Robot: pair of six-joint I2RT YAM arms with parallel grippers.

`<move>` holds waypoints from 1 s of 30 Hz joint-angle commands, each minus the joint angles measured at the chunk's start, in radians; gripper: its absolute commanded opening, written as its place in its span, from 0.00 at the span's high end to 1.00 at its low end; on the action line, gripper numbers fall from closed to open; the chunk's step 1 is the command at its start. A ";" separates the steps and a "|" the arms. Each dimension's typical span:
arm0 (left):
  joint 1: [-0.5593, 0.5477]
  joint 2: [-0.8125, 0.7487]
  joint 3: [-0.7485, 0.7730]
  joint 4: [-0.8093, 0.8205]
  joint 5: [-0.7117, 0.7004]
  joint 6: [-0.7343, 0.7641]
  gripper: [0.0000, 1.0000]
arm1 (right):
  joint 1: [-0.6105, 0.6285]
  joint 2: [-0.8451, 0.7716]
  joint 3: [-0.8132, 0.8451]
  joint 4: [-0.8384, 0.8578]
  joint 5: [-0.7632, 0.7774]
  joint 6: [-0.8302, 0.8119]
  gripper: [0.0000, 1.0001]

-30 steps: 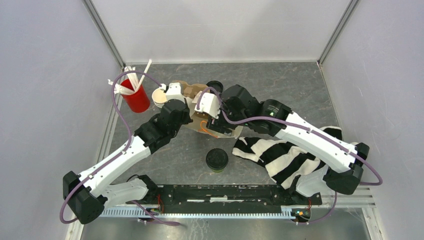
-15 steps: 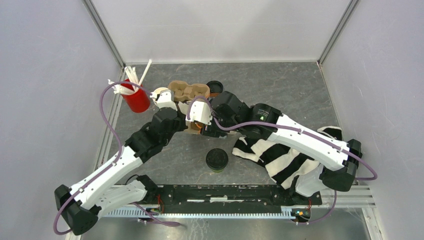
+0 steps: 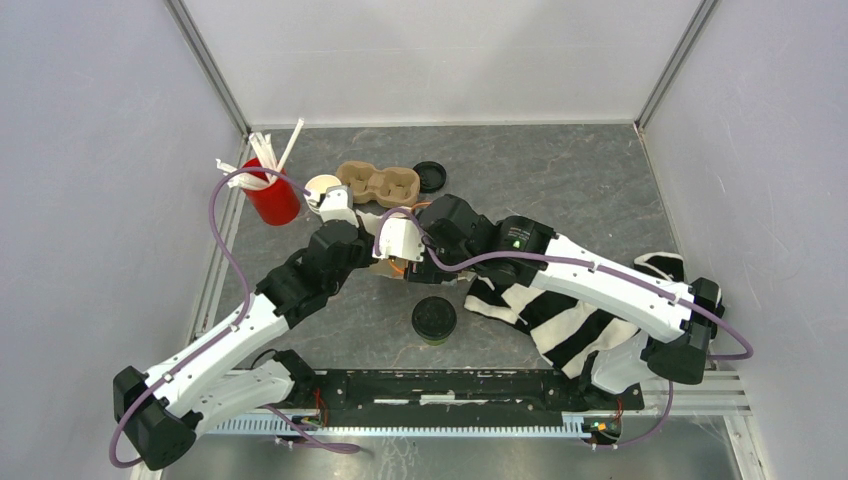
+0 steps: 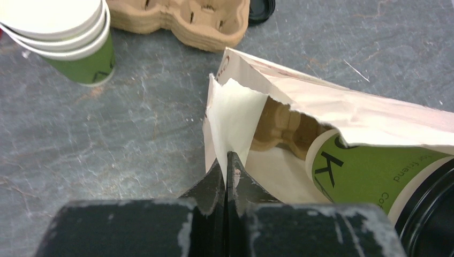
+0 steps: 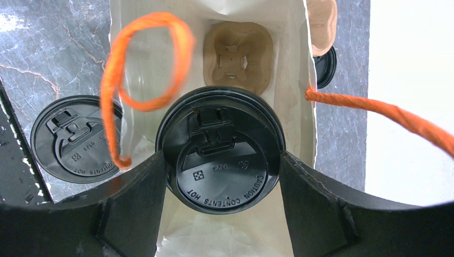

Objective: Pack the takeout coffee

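Note:
A cream paper bag point(image 4: 342, 107) with orange string handles point(image 5: 144, 59) stands upright, mouth open. My left gripper point(image 4: 227, 158) is shut on the bag's torn left edge and holds that flap up. In the bag's mouth lies one takeout coffee point(image 5: 222, 152), a green cup point(image 4: 369, 174) with a black lid. My right gripper point(image 5: 222, 156) is shut on it, a finger pressed against each side of the lid. Deeper in the bag sits a brown pulp carrier point(image 5: 238, 56). A second lidded coffee point(image 3: 434, 319) stands upright on the table, also seen left of the bag point(image 5: 75, 140).
A stack of empty green cups point(image 4: 75, 37) stands behind and left of the bag. Next to it are a brown pulp carrier point(image 3: 378, 183) and a loose black lid point(image 3: 429, 176). The red cup with white straws point(image 3: 272, 195) is far left. A black-and-white striped cloth point(image 3: 560, 310) lies at right.
Both grippers have drawn back toward the near side with the bag and cup. The carrier and loose lid behind them are now uncovered. The coffee standing on the table has not moved.

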 commanded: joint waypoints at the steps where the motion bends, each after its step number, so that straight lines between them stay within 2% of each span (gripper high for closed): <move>1: 0.002 0.001 0.023 0.109 -0.062 0.130 0.98 | 0.004 -0.003 -0.021 0.063 0.026 -0.025 0.42; 15: 0.002 -0.047 -0.077 0.276 -0.012 0.193 0.98 | 0.003 0.076 -0.035 0.085 0.030 -0.082 0.41; 22: 0.002 -0.046 -0.098 0.331 0.005 0.232 0.98 | -0.003 0.054 -0.149 0.303 0.048 -0.031 0.41; 30: 0.002 -0.024 -0.115 0.418 -0.018 0.273 0.98 | -0.020 0.074 -0.253 0.430 0.045 -0.058 0.41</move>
